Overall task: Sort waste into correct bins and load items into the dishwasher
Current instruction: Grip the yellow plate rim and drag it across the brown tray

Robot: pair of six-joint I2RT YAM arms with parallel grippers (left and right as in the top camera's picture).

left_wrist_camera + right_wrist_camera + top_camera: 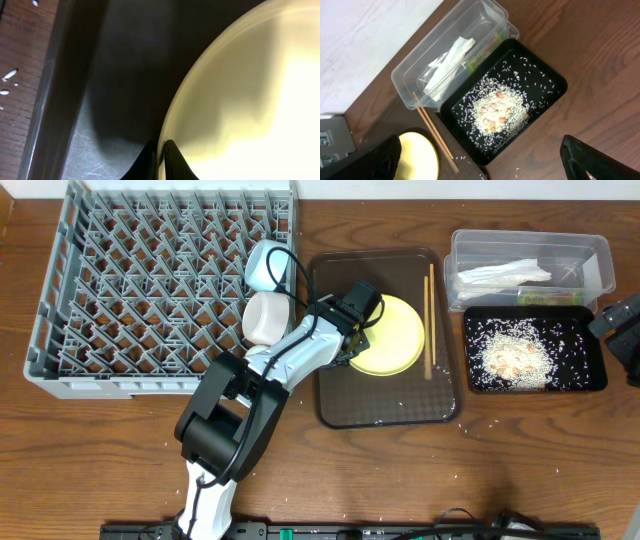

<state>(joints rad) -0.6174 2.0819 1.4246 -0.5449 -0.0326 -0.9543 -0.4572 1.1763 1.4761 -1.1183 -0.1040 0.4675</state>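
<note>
1. Left gripper (352, 345) is clamped on the left rim of the yellow plate (395, 335). The wrist cam shows a finger on each side of the edge. The plate's on the brown serving tray (390, 410), mid-table.
2. Chopsticks (430, 320) lie on that same tray, just right of the plate.
3. Right gripper (480, 150) hangs over the right side, jaws spread wide, nothing in them.
4. Clear tub (600, 255) at far right holds the napkin (505, 274) and wrapper (545, 297). The black tray (600, 370) just near of it has the rice (515, 355) and scraps.
5. Dish rack (150, 290) is at far left, with the light-blue bowl (268, 265) and white bowl (268, 318) at its right edge.
</note>
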